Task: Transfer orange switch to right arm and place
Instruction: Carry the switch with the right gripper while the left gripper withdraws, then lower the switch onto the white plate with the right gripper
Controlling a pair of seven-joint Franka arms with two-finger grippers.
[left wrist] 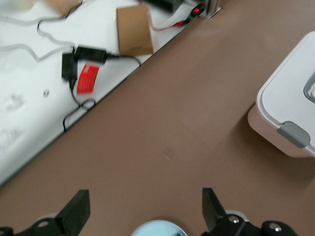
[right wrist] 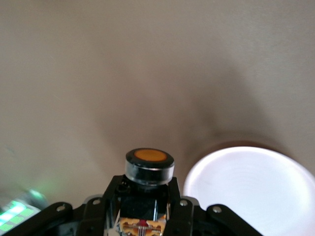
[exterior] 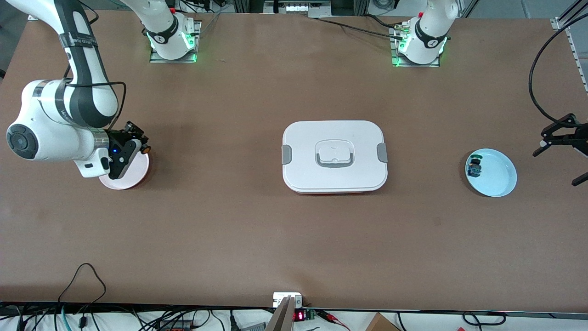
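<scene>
The orange switch (exterior: 145, 149) has a round orange cap and a black-and-tan body. My right gripper (exterior: 138, 145) is shut on its body, with the cap sticking out past the fingertips. It hangs over the rim of a pale pink plate (exterior: 133, 177) at the right arm's end of the table. In the right wrist view the orange switch (right wrist: 149, 164) sits between the fingers of the right gripper (right wrist: 146, 192), beside the plate (right wrist: 251, 189). My left gripper (exterior: 558, 162) is open with nothing in it, next to a light blue plate (exterior: 503, 180). The left gripper (left wrist: 145, 201) shows spread fingertips above that plate (left wrist: 160, 229).
A small switch with a green cap and blue body (exterior: 475, 166) lies in the light blue plate. A white lidded box (exterior: 334, 156) with grey clips stands mid-table, its corner (left wrist: 290, 108) also in the left wrist view. Cables and a cardboard piece (left wrist: 134, 30) lie off the table's edge.
</scene>
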